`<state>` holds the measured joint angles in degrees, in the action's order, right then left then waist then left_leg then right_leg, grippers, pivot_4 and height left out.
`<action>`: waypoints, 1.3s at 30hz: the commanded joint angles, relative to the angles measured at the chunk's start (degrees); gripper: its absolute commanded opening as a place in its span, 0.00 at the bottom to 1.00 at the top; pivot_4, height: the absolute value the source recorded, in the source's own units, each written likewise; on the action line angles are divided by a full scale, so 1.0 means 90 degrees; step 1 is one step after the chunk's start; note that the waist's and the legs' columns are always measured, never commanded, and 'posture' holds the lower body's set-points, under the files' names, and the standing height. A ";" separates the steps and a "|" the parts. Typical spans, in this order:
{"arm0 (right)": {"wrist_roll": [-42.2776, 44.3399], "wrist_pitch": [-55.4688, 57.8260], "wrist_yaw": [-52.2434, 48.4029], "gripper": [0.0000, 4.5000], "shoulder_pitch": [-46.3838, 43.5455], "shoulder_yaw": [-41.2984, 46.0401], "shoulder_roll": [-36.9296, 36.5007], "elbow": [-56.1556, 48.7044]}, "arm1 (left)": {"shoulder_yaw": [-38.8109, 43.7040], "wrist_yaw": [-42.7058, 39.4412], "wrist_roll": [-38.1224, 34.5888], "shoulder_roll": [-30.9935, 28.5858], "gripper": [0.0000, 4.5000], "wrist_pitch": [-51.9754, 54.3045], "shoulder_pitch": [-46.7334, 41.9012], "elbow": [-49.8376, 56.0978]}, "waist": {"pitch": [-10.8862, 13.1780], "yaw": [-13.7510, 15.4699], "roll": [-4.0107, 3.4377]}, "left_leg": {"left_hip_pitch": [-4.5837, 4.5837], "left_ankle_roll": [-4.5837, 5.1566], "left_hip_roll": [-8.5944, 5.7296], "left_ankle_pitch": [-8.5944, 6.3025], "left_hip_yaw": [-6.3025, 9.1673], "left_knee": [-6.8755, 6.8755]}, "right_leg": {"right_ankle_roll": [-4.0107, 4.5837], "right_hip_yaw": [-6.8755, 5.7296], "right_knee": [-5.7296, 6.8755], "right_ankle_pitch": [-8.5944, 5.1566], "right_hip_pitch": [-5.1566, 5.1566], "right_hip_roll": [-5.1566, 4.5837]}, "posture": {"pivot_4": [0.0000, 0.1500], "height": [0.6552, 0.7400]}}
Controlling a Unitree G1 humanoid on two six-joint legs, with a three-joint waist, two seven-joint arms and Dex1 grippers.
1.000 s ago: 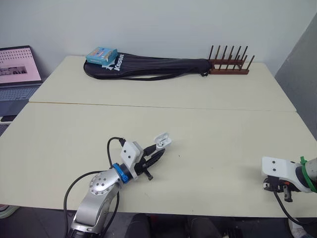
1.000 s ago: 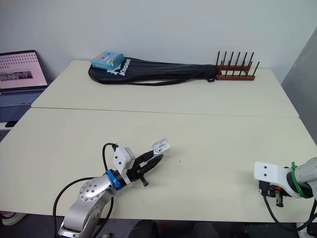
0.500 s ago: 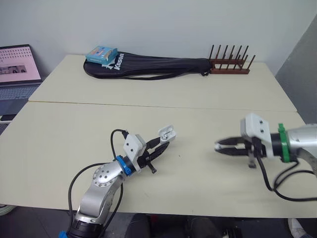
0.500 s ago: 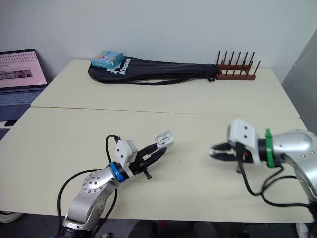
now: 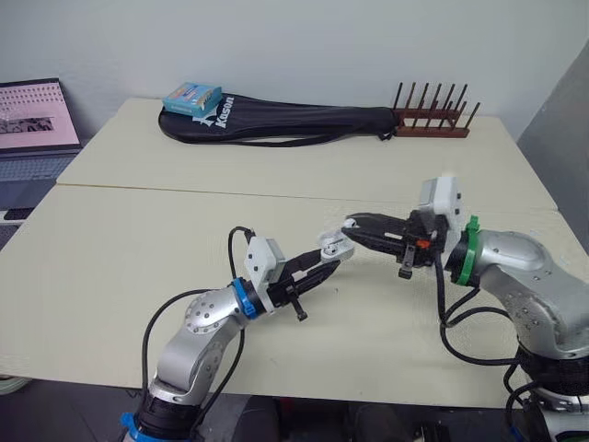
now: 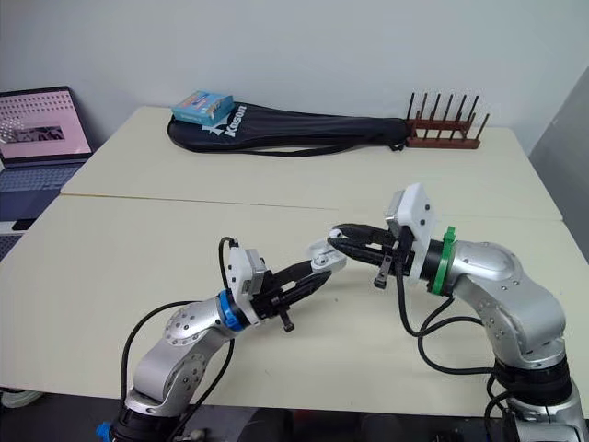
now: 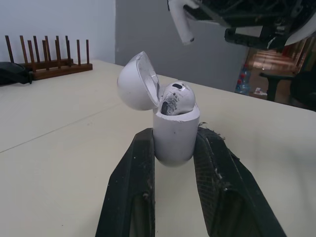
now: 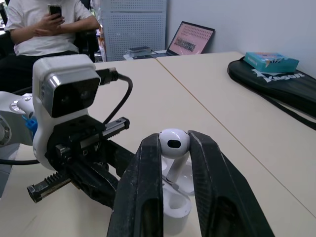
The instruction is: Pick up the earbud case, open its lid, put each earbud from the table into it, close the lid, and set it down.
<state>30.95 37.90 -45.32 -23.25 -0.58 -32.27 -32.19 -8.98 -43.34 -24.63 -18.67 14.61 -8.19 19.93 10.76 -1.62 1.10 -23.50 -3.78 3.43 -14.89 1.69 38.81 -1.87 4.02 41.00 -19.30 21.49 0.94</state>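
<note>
Two earbuds matter here, and neither one lies on the table (image 5: 138, 239). The left gripper (image 5: 322, 264) has its jaws closed on the lower body of the earbud case (image 7: 176, 136) and holds it upright above the tabletop, near the middle of the front table. The lid (image 7: 137, 81) is tipped back on its hinge, and the first earbud (image 7: 177, 96) sits in one socket. The right gripper (image 5: 353, 224) has its jaws closed on the round head of the second earbud (image 8: 173, 142), with the stem pointing down, just above the open case and not touching it.

I judge the case to be light, hard and smooth, so it can easily slip or turn between the two narrow fingers. The present hold on the flat sides, below the rim, seems the correct place, because it leaves the hinge and the mouth free. The earbud is small and glossy. A hold on the head lets the stem enter the free socket first, but any push from the side may twist the case.
</note>
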 commanded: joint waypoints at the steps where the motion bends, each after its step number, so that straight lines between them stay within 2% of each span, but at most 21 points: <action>1: -0.0487 -0.0783 0.0070 0.09 0.0080 -0.0197 0.0051 0.0093 | 0.0018 -0.0076 -0.0117 0.0009 0.16 -0.0040 -0.0128 0.0156 | 0.0000 -0.0003 0.0000 | 0.0000 0.0000 0.0000 0.0000 -0.0002 0.0000 | 0.0000 0.0002 0.0001 0.0000 0.0001 0.0000 | 1.00 0.44; 14: -0.1480 -0.2038 -0.0073 0.09 0.0471 -0.0673 -0.0082 0.0568 | 0.0075 -0.0103 -0.0125 -0.0053 0.16 -0.0024 -0.0137 0.0179 | 0.0000 -0.0004 0.0000 | 0.0000 0.0000 0.0000 0.0000 -0.0001 0.0000 | 0.0000 0.0002 0.0001 0.0000 0.0001 0.0000 | 1.00 0.44; 20: -0.1539 -0.2010 -0.0245 0.09 0.0526 -0.0884 -0.0229 0.0447 | 0.0071 -0.0111 -0.0099 -0.0034 0.16 -0.0017 -0.0138 0.0184 | 0.0000 -0.0003 0.0000 | 0.0000 0.0000 0.0001 0.0000 0.0000 0.0000 | 0.0000 0.0001 0.0001 0.0000 0.0001 0.0000 | 1.00 0.44; 27: -0.1310 -0.1405 -0.0057 0.63 0.0431 -0.0719 -0.0246 0.0235 | 0.0057 -0.0172 -0.0062 -0.0059 0.16 -0.0036 -0.0155 0.0153 | 0.0000 -0.0003 0.0000 | 0.0001 0.0000 0.0001 0.0000 0.0000 0.0000 | 0.0000 0.0001 0.0001 0.0000 0.0000 0.0000 | 1.00 0.44; 30: -0.0788 -0.0809 -0.0096 0.64 0.0445 -0.0209 -0.0483 -0.0002 | 0.0053 -0.0176 -0.0055 -0.0064 0.16 -0.0035 -0.0165 0.0122 | 0.0000 0.0002 0.0000 | 0.0000 0.0000 0.0000 0.0000 -0.0001 0.0000 | 0.0000 0.0002 0.0000 0.0000 0.0000 -0.0001 | 1.00 0.44; 34: 0.0038 0.0041 -0.0337 0.64 0.0564 0.0794 -0.1254 -0.0199 | 0.0063 -0.0282 -0.0084 -0.0127 0.16 -0.0011 -0.0173 0.0031 | 0.0000 0.0017 0.0000 | -0.0003 0.0000 -0.0005 0.0000 0.0000 0.0001 | 0.0000 0.0001 -0.0002 0.0000 -0.0001 -0.0004 | 1.00 0.44; 39: 0.0225 0.0232 -0.0848 0.64 0.0362 0.1330 -0.2216 0.0370 | -0.0207 -0.1074 -0.0318 -0.0364 0.16 0.0234 -0.0340 -0.0116 | 0.0001 0.0005 -0.0001 | -0.0001 0.0001 -0.0002 0.0000 -0.0001 -0.0001 | 0.0001 0.0001 -0.0003 0.0000 0.0001 0.0001 | 1.00 0.44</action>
<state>32.06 40.36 -51.42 -18.62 9.54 -50.96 -29.72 -9.28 -49.75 -25.55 -21.37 16.18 -10.09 17.61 10.77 -1.57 1.09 -23.50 -3.77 3.43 -14.90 1.67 38.81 -1.86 4.03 40.99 -19.30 21.49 0.96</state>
